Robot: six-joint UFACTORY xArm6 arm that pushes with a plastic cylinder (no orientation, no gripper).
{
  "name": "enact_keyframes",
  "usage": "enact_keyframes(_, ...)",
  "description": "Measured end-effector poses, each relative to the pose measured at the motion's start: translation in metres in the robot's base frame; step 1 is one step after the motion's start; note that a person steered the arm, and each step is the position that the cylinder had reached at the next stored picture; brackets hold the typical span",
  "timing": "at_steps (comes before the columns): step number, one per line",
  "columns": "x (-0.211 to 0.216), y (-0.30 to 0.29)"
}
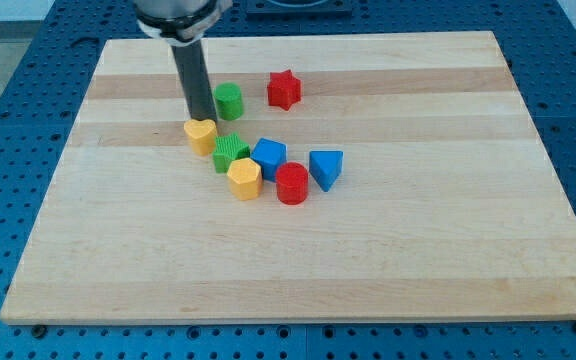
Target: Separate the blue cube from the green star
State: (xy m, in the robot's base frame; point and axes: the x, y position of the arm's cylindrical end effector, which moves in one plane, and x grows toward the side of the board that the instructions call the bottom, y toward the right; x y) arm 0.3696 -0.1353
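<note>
Hidden and cut-off parts around the rod and the block cluster

Very end of my tip [199,119] hidden behind the yellow heart-shaped block [201,134], so contact with the worktop [418,260] not visible. Upper rod and arm housing cut off by the view's top edge. Green star [230,152] partly covered by the yellow hexagonal block [245,178] in front, lower points out of sight. Blue cube [269,156] partly covered at its lower edge by the red cylinder [292,184]; touching or just apart from the green star impossible to tell. Left side of the green cylinder [229,101] close beside the rod, gap unclear. Worktop's near corners close to the view's bottom edge, blue perforated table [8,120] cut off on all sides.
</note>
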Motion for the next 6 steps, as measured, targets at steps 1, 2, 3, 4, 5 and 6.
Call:
enact_keyframes(1, -0.02, 0.006)
enact_keyframes(2, -0.04, 0.041)
enact_keyframes(3, -0.041, 0.066)
enact_keyframes(4, -0.021, 0.04)
enact_keyframes(5, 0.011, -0.018)
enact_keyframes(6, 0.049, -0.041)
